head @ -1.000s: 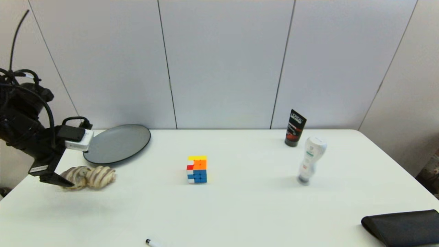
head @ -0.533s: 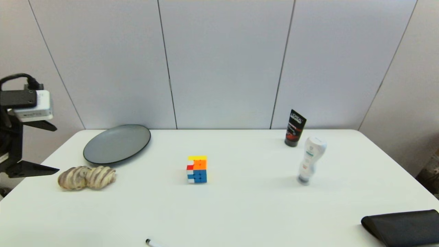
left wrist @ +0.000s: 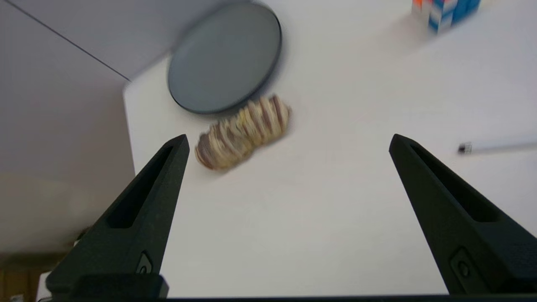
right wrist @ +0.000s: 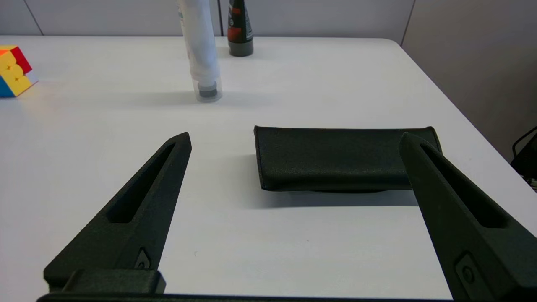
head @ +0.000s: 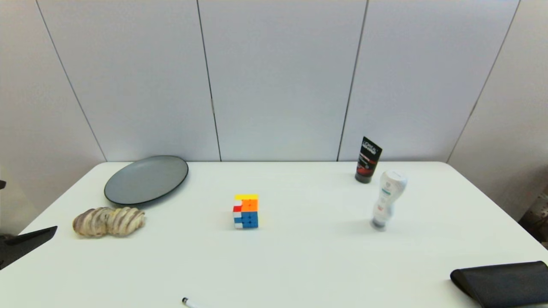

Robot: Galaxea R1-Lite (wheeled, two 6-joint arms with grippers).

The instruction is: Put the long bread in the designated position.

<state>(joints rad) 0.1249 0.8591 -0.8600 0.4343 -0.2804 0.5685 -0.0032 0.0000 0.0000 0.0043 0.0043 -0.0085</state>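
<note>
We see the long bread (head: pixel 108 221) lying free at the table's left side, long axis left to right, just near of the grey plate (head: pixel 146 179). The left gripper (left wrist: pixel 287 142), wide open and empty, sits left and nearer, closer than the right gripper (right wrist: pixel 293 140), also wide open and empty. Only the left wrist view shows both left fingers.

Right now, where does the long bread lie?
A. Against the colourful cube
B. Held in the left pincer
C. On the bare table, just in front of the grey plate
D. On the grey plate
C: the long bread rests on the white table just in front of the grey plate, and the open left pincer hangs clear of it, holding nothing.
</note>
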